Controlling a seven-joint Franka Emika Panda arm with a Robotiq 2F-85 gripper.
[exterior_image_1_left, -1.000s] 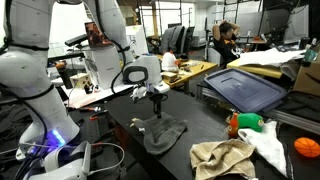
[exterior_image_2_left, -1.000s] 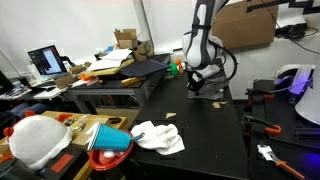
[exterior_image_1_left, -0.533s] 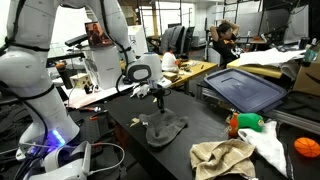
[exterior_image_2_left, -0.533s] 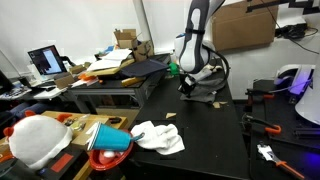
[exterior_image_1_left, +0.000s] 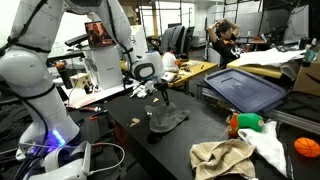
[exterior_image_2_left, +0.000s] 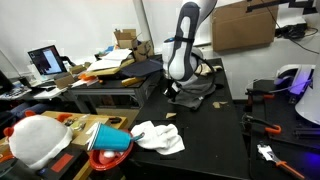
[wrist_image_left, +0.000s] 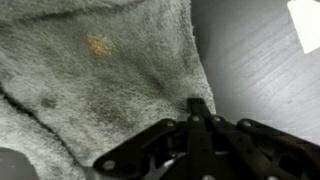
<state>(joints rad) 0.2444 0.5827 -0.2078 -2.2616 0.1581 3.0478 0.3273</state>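
Gray towel (exterior_image_1_left: 168, 121) sits mid-frame in an exterior view, on the black table (exterior_image_1_left: 205, 130). One edge is raised to the gripper, the rest is bunched on the tabletop. In an exterior view the same towel (exterior_image_2_left: 197, 98) is upper center, right of the arm. In the wrist view the towel (wrist_image_left: 90, 85) fills the left and center, with bare dark table at upper right.

Table takes the lower middle in both exterior views (exterior_image_2_left: 215, 135).

White robot arm (exterior_image_1_left: 35, 70) covers the left of the frame and reaches right, over the table. From the opposite side the arm (exterior_image_2_left: 185, 45) drops from top center.

Blue tray (exterior_image_1_left: 245, 88) at right, above and clear of the towel, on a neighboring bench.

Cardboard box (exterior_image_2_left: 245, 25) at upper right, against the wall.

Beige-and-white rag pile (exterior_image_1_left: 228, 157) at the bottom right table edge, well apart from the towel.

White cloth (exterior_image_2_left: 160, 137) at lower center, near the table's front edge.

Laptop (exterior_image_2_left: 45, 62) at far left, screen lit.

Gripper (exterior_image_1_left: 160, 97) at center, pointing down. Its jaws are closed tight, pinching the towel's edge. Wrist view shows the fingertips (wrist_image_left: 195, 104) meeting on the fabric at bottom center.

Green item (exterior_image_1_left: 249, 121) right of the towel, near the table's right edge.

Orange ball (exterior_image_1_left: 306, 147) at the lower right corner.

Yellowish stain (wrist_image_left: 98, 43) on the towel, upper left in the wrist view.
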